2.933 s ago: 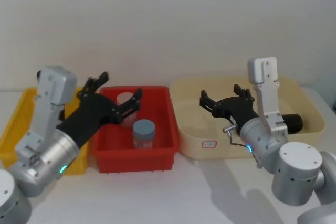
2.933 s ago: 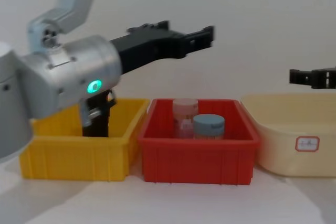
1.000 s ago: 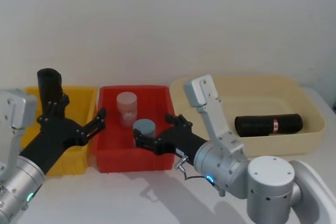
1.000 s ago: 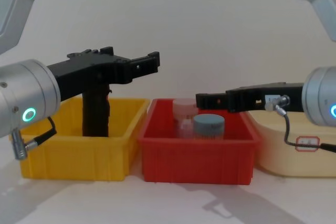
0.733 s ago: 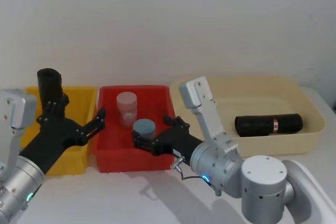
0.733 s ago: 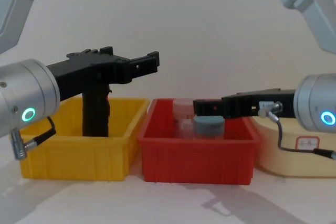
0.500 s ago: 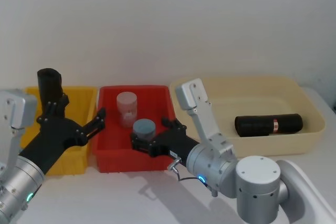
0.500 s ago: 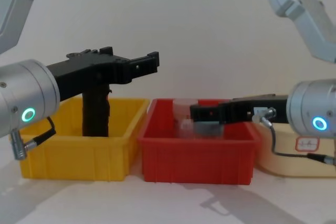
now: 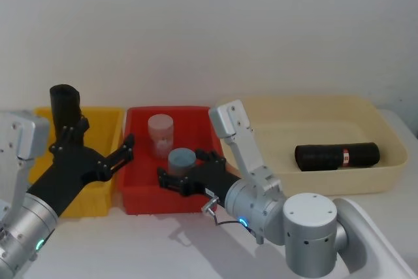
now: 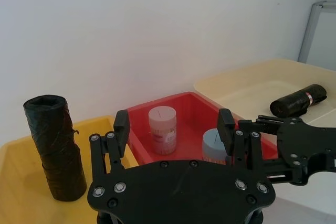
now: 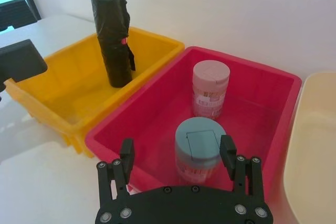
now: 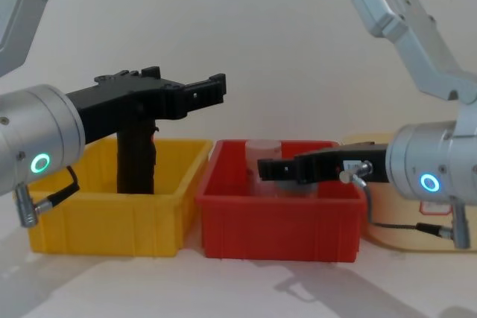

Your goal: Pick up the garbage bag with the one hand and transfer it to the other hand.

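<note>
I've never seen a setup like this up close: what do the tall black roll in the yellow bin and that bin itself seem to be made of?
The garbage bag looks like thin, soft black plastic film, dull with a faint sheen; its wrinkled, crumpled wrap suggests that. The yellow bin seems rigid moulded plastic, smooth and slightly glossy, with even, ribbed walls.

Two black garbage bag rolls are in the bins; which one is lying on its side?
The garbage bag roll in the cream tub lies flat; the other roll stands upright in the yellow bin.

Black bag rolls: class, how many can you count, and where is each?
2. One roll stands upright in the yellow bin; the other roll lies in the beige tub.
</note>
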Controlling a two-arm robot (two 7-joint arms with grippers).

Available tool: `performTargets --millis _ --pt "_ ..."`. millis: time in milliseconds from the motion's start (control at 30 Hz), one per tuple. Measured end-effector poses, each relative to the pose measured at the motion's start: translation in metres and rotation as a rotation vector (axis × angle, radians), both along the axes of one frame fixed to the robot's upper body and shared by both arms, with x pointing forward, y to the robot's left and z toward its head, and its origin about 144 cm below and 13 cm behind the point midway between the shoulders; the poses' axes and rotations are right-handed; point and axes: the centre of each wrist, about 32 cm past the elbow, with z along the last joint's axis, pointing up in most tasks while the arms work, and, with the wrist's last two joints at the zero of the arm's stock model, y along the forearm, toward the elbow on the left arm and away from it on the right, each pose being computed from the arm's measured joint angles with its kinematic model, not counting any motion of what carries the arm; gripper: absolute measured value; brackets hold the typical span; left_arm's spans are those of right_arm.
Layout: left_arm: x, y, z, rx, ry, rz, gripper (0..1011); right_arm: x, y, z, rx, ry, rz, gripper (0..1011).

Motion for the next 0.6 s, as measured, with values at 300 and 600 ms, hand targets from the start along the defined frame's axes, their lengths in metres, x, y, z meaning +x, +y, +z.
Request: performTargets --millis 300,600 --pt "0.000 0.000 0.000 0.000 0.000 0.000 1000 0.008 0.004 -0.002 -0.002 -0.001 -0.008 1000" --pt "0.000 0.000 0.000 0.000 0.000 0.000 1000 0.017 0.004 -0.004 -0.002 0.000 -0.025 1000"
